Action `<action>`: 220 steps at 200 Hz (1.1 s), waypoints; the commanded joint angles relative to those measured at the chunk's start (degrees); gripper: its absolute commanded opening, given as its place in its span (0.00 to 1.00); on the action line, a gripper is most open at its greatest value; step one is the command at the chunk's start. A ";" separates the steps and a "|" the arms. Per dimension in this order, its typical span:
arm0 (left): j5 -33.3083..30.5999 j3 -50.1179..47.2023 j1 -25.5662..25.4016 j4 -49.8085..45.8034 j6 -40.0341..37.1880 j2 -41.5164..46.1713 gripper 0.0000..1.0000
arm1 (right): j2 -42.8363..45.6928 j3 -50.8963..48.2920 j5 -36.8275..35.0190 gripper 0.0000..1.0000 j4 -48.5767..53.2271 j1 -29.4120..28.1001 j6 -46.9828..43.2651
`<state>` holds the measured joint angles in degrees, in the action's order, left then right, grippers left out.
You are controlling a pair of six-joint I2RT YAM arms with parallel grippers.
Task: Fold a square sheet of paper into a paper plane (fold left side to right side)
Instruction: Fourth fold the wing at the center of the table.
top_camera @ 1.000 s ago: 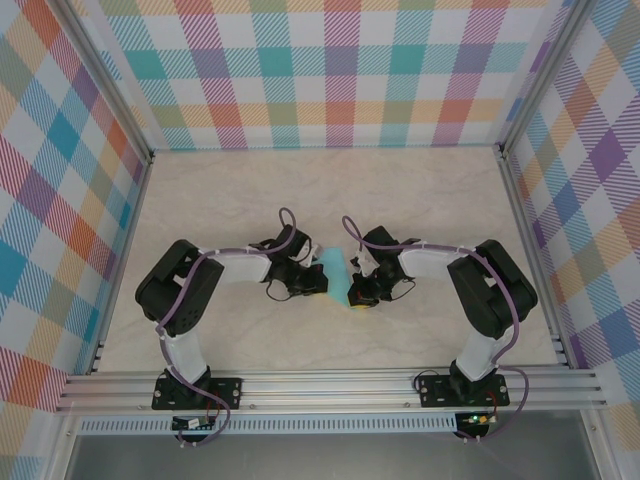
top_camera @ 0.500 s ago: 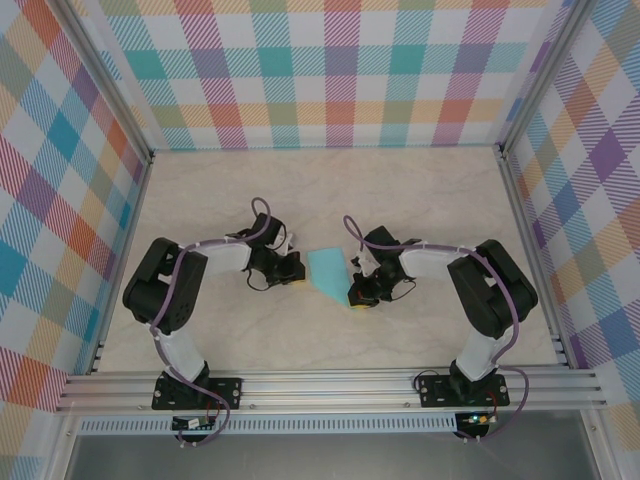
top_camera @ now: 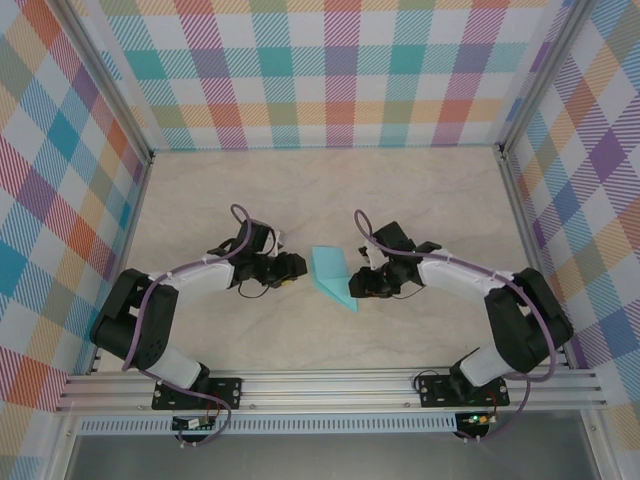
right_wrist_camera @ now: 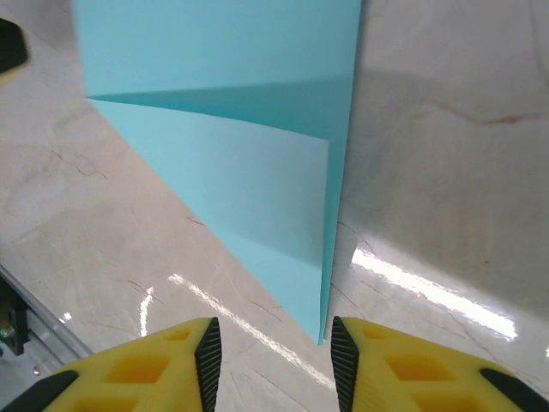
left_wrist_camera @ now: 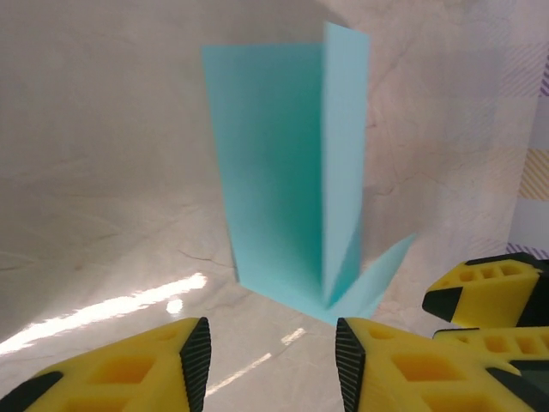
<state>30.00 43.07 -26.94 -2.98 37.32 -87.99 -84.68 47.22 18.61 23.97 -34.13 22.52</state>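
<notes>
Paper plane (top_camera: pixel 333 276) lies partly folded between left claw (top_camera: pixel 291 269) and right claw (top_camera: pixel 358 286) — both open, empty — folding appears incomplete; next: return to it and continue folding.

Overhead view, wrist views share paper plane (top_camera: pixel 333 277) (left_wrist_camera: pixel 274 172) (right_wrist_camera: pixel 240 172)

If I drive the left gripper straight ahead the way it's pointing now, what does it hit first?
The paper plane. It lies on the table directly ahead of the left gripper, whose jaws are open and hold nothing. I can see nothing else in that line, though how far off the paper is remains unclear.
</notes>
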 commanded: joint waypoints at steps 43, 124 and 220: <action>0.64 4.37 -4.78 10.90 7.96 -9.30 0.48 | 6.28 -2.08 -19.27 0.46 -1.11 -11.17 -5.96; 1.38 10.57 -4.96 11.18 10.99 -13.87 0.43 | -2.19 -3.54 -33.14 0.52 -17.02 -21.55 -14.41; 0.92 11.67 -4.89 8.88 10.69 -13.47 0.42 | -8.10 -2.31 -37.55 0.49 -17.76 -21.86 -13.67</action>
<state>30.57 53.17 -31.38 7.44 48.23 -101.10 -91.42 43.48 -17.63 7.40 -55.61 9.54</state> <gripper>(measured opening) 0.422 0.506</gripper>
